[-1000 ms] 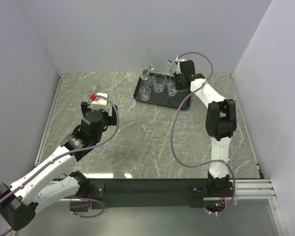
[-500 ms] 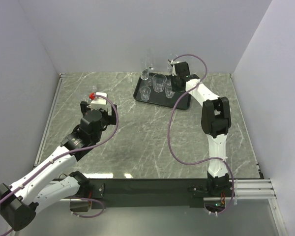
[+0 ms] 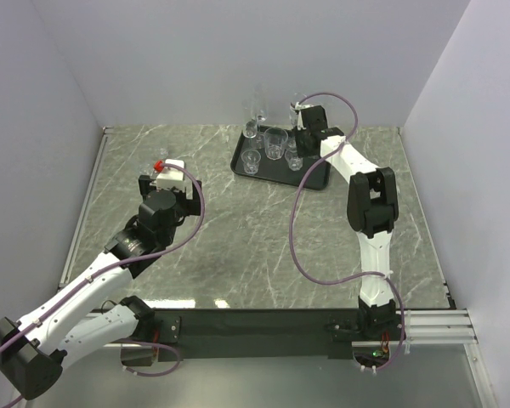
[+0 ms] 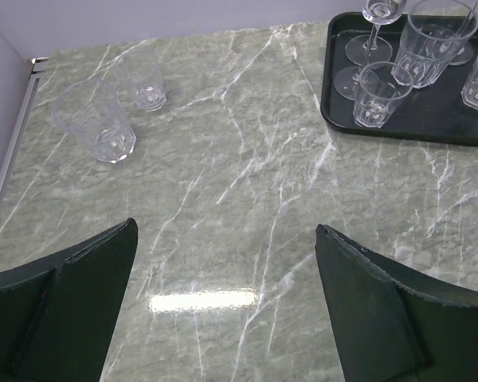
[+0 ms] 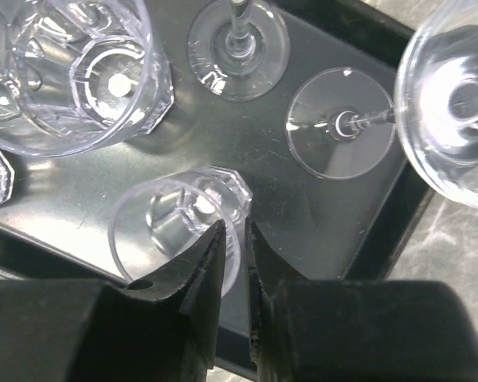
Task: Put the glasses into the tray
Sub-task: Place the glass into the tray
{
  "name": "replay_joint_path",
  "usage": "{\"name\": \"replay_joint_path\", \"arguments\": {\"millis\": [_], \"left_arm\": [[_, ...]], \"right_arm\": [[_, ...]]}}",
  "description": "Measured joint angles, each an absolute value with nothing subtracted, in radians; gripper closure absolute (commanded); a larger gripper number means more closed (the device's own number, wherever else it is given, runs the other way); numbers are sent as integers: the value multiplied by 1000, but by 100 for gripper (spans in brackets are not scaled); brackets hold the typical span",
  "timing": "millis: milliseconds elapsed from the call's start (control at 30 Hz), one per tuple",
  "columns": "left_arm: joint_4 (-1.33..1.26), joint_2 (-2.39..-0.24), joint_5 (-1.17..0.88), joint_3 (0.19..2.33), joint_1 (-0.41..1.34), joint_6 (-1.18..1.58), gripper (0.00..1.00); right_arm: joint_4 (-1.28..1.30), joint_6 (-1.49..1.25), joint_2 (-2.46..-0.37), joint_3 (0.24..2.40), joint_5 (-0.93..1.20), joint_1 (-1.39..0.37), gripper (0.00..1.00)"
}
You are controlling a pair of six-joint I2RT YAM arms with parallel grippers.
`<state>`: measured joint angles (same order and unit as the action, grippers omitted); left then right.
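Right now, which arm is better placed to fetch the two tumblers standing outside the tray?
Left, probably. The left gripper, open, faces the larger tumbler and smaller tumbler on the table, nothing between. The right gripper is over the tray, opening at the rim of a third tumbler.

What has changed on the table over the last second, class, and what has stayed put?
The right gripper moved slightly left over the black tray and is now opening at the rim of the small tumbler. The left arm and the other glasses on the tray stayed put.
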<state>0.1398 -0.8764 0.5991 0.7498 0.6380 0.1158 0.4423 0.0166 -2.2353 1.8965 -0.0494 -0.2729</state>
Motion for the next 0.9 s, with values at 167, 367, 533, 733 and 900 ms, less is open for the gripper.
{"name": "replay_joint_path", "arguments": {"millis": [167,367,533,733,900], "left_arm": [[140,-876,599,750,638,116,1],[139,-873,599,750,637,116,1],[128,-856,585,734,631,117,1],[113,-835,546,717,602,126,1],[111,-835,530,716,558,152,0]], "right_arm": [[442,20,-2235,1898,-60,-274,74],[442,20,-2235,1898,-62,-274,70],[429,19,-2222,1877,-63,-274,67],[416,20,-2120,1785,-57,-274,66],[392,27,-1992,1687,-39,-276,61]]}}
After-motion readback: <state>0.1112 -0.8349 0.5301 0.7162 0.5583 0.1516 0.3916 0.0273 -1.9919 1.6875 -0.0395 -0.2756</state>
